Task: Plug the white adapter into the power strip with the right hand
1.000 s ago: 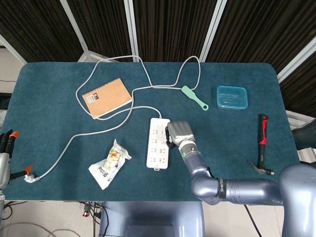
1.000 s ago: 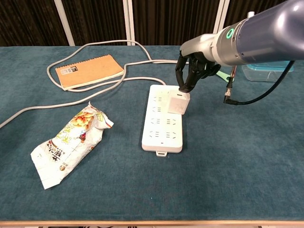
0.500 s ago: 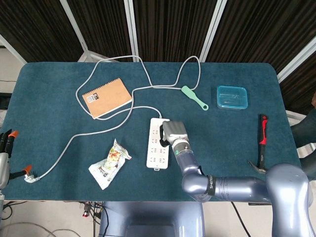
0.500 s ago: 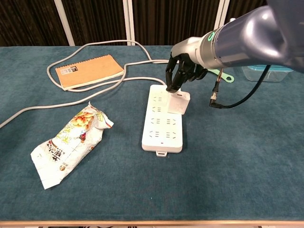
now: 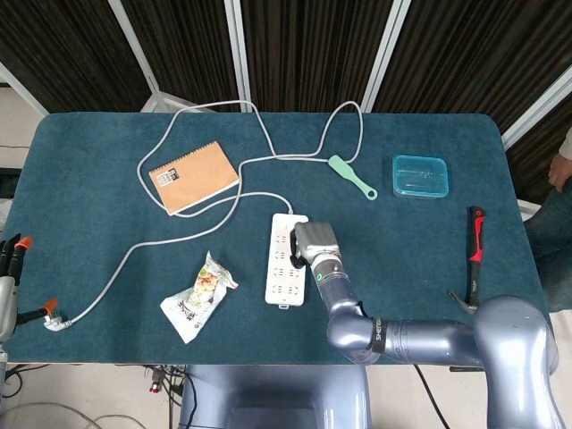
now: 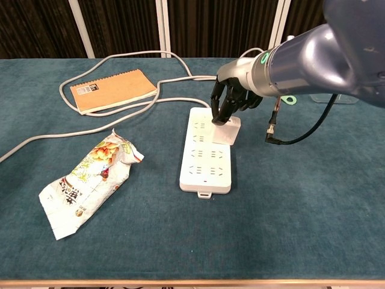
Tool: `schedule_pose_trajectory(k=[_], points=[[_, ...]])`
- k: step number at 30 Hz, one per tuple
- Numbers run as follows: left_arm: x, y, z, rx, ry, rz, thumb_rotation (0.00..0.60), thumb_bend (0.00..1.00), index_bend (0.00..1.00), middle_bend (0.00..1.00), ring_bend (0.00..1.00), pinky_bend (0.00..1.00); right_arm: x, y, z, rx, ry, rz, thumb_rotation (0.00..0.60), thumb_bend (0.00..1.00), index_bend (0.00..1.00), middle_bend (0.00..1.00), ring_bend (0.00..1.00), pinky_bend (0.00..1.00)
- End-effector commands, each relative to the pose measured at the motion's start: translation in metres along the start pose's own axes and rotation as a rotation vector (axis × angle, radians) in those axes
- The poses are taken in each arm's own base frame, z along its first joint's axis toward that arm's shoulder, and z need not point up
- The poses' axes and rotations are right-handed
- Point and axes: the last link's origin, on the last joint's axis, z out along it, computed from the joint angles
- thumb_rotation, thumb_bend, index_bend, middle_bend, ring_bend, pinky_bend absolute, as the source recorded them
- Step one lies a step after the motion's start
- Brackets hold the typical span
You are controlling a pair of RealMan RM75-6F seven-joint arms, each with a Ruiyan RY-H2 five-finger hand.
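The white power strip lies lengthwise in the middle of the table, its grey cord running off to the far side. The white adapter stands on the strip's right column, towards the far end. My right hand comes down on it from above, its dark fingers pressing on the adapter's top. In the head view the hand hides the adapter. My left hand is at the table's left front corner, cut by the frame edge, fingers apart and holding nothing.
A brown notebook lies far left of the strip and a snack bag near left. To the right are a green tool, a blue container and a hammer. The cord's plug lies by my left hand.
My right hand has shifted left and slightly down, while the adapter has stayed on the strip's right column. The left hand has not moved.
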Motion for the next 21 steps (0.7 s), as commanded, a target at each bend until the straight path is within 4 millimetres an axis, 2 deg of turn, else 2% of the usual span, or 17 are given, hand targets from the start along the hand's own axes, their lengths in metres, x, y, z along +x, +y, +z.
schedule_pose_trajectory(k=[1,21], points=[[-0.0001,-0.0001,0.0002,0.000,-0.001,0.000,0.600,0.07,0.09,0.00,0.00,0.00,-0.0010,-0.0013,0.0006,0.000,-0.002,0.004,0.600,0.73,1.00,0.98,0.92,1.00],[-0.0007,-0.0003,0.0012,0.001,-0.005,-0.002,0.600,0.07,0.09,0.00,0.00,0.00,-0.0063,-0.0074,0.0036,0.000,-0.017,0.013,0.600,0.73,1.00,0.98,0.92,1.00]])
